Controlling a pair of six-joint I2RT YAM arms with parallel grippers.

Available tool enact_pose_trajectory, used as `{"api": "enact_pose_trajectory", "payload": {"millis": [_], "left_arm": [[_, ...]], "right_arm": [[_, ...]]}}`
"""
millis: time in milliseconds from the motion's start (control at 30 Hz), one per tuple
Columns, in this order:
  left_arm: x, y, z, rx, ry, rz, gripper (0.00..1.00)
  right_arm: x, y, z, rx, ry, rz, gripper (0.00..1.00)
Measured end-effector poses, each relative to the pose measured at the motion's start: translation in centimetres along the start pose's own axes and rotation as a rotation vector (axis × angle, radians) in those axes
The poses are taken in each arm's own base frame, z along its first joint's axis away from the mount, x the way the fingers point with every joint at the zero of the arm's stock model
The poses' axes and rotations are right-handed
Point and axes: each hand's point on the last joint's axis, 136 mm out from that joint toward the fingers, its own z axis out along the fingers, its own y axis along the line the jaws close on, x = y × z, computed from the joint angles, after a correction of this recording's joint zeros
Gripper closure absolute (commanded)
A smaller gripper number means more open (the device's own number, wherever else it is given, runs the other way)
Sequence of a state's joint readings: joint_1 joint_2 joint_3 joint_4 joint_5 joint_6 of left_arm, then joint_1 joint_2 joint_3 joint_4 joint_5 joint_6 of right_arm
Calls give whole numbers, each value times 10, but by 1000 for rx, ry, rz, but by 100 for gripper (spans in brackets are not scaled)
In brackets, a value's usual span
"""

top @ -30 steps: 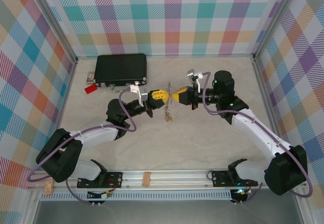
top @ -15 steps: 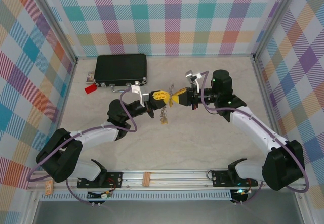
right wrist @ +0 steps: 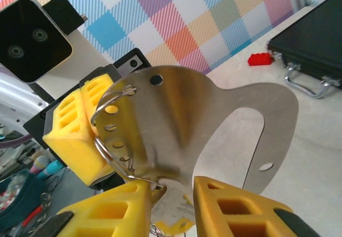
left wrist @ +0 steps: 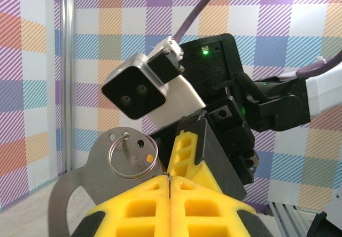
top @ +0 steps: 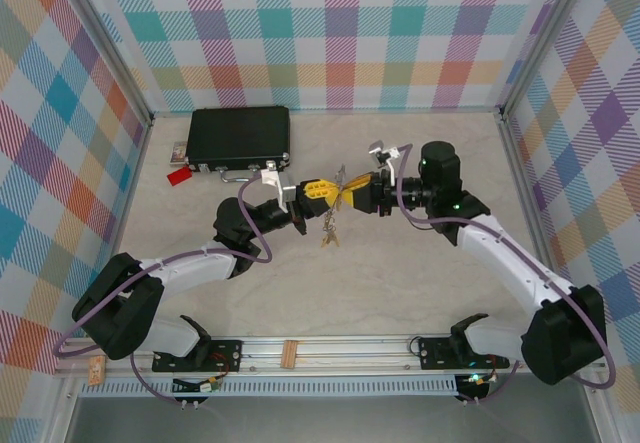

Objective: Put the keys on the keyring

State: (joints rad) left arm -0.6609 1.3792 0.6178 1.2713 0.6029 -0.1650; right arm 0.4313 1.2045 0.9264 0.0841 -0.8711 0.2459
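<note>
Plaid walls behind, left gripper (left wrist: 169, 180) was clamped on what looked like the keyring (left wrist: 112, 155) while right gripper (right wrist: 172, 186) had its jaws apart, so the dangling keys (top: 328, 231) could've twisted loose.

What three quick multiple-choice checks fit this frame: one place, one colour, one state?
1. The black case lies on the table at: A) back left B) front right C) centre.
2. The fingers of the left hand are: A) blue B) green C) yellow.
3. Those fingers stand: A) wide apart B) pressed together C) crossed.
Key: 1 A, the top view has it in the far left corner; 2 C, the left wrist view shows yellow foam; 3 B, a thin seam is all that parts them.
</note>
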Motion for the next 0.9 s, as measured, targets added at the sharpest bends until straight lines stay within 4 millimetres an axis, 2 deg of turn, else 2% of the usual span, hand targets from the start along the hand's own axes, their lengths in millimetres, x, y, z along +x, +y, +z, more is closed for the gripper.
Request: {"api": "enact_pose_trajectory", "payload": {"millis": [400,700,900], "left_arm": [[0,-1,1,-2,-2,-3,100],[0,-1,1,-4,-3,-8,100],[0,-1,1,-4,-3,-9,100]], "right_arm": [[-9,6,-14,70,-85,-105,65],[-19,16,-12,10,-131,-171,66],[-12,8,-4,-19,-102,-140,67]]}}
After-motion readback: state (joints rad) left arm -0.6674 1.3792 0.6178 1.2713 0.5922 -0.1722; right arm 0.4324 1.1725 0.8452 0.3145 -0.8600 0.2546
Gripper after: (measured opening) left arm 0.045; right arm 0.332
